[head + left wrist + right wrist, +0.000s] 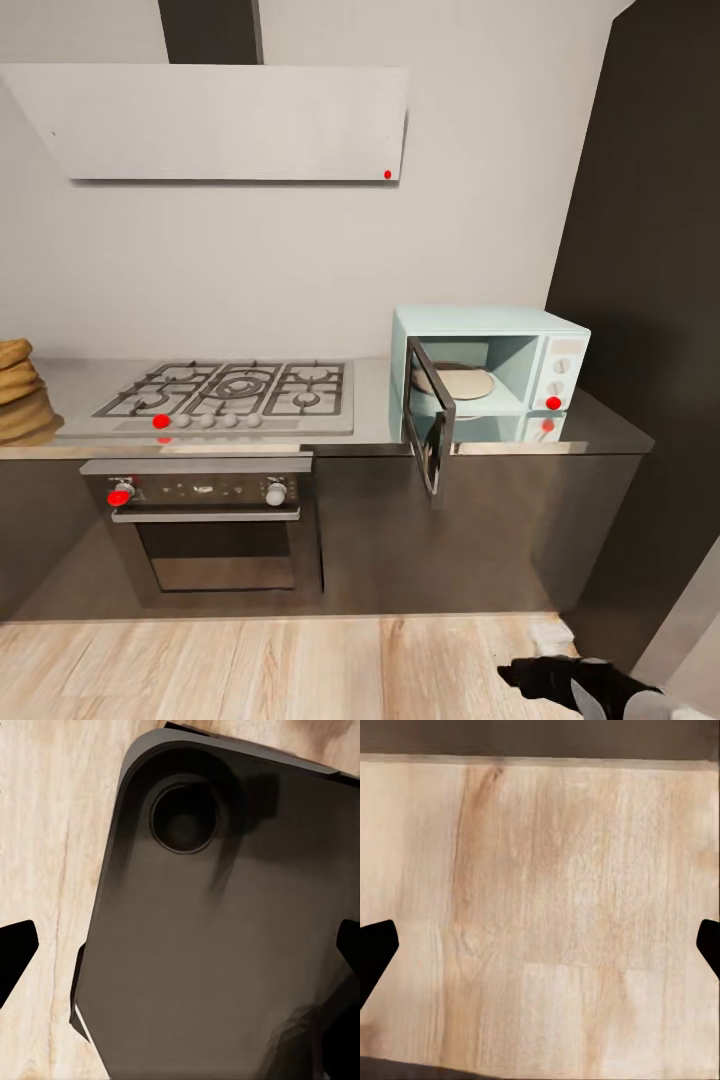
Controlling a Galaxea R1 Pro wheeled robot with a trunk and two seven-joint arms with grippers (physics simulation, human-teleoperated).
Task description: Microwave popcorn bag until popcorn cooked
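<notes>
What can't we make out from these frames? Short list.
- Popcorn bag: head view, cut off by the picture's left edge; only part of its wrinkled side shows.
- Microwave inside: head view, the open door hides the lower left of the cavity.
- Microwave knob markings: head view, too small to read.
- Right gripper: head view, cut by the bottom edge.
- Floor: left wrist view, largely hidden by the robot's dark base.

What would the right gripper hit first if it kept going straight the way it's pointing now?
Most likely the wooden floor. The right wrist view looks along the open right gripper at floorboards, with nothing between the fingertips and the planks, though how far off the floor lies is unclear.
</notes>
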